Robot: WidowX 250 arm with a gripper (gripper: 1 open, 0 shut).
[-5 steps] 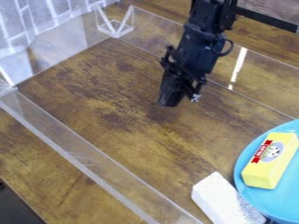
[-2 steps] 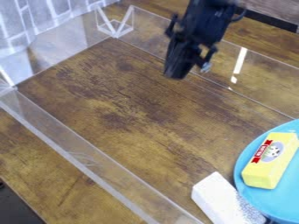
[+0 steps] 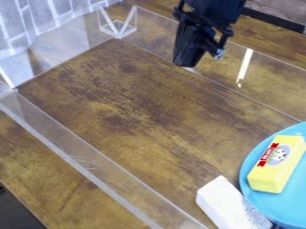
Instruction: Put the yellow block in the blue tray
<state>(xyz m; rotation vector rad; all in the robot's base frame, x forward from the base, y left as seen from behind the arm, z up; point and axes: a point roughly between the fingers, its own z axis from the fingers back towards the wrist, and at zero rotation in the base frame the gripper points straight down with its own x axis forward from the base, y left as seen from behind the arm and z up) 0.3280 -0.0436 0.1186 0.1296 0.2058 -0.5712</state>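
The yellow block (image 3: 277,164), a small bar with a red-and-white label, lies inside the blue tray (image 3: 253,190) at the lower right, resting on its left part. My gripper (image 3: 188,61) hangs high over the far middle of the table, fingers together and pointing down, with nothing in them. It is well apart from the block and tray.
A white speckled sponge-like block (image 3: 231,207) lies on the wooden table just left of the tray's rim. Clear acrylic walls (image 3: 84,156) border the table along the front and left. A clear stand (image 3: 116,21) sits at the back left.
The gripper has risen from just above the table's middle and drifted toward the back, staying shut. The yellow block and tray have not moved.
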